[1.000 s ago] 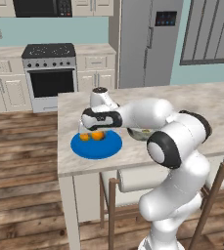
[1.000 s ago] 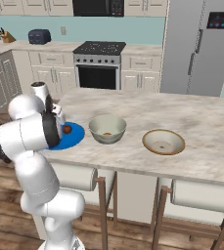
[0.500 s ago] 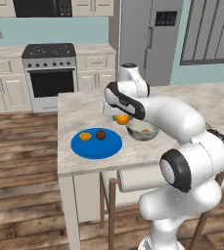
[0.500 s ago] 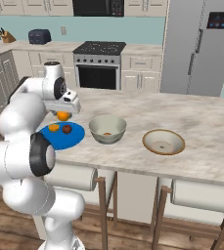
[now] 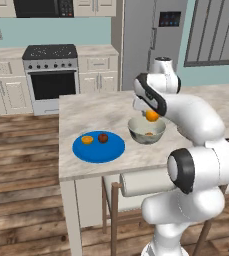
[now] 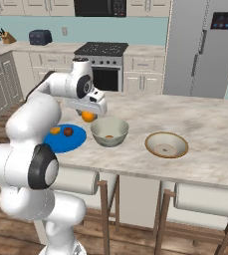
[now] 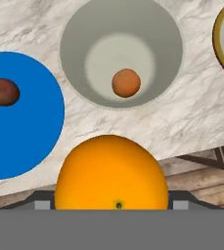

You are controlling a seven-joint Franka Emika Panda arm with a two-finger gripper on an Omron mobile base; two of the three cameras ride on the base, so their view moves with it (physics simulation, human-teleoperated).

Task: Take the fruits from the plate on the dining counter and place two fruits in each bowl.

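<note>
**Operator:** What lies in front of you, biggest things first?

**Observer:** You have the dining counter (image 5: 86,112), its long beige marbled top carrying everything else. On it the blue plate (image 5: 98,148) lies flat toward the stove end. Just beside the plate stands the grey-green bowl (image 5: 146,130), deep, with a pale inside. Further along, near that bowl but apart from it, you see the tan-rimmed bowl (image 6: 166,145), shallower, with nothing visible in it.

**Operator:** And the fruits?

**Observer:** Your plate carries two: a bright orange fruit on the plate (image 5: 87,139) and, just beside it, the dark red-brown fruit (image 5: 103,138). The two are close, but I cannot tell whether they touch. The reddish-orange fruit (image 7: 126,82) rests on the bottom of the grey-green bowl, near the middle. The fourth, the held orange fruit (image 5: 152,115), hangs in the air above that bowl's rim, on the side nearer the plate.

**Operator:** What is the gripper doing?

**Observer:** Your gripper (image 5: 151,115) is clenched around that held orange fruit. In the hand view the fruit sits large at the bottom with a finger showing at each side of it. Seen from there, the grey-green bowl lies straight ahead, the plate off to one side and the edge of the tan-rimmed bowl at the opposite corner.
</note>
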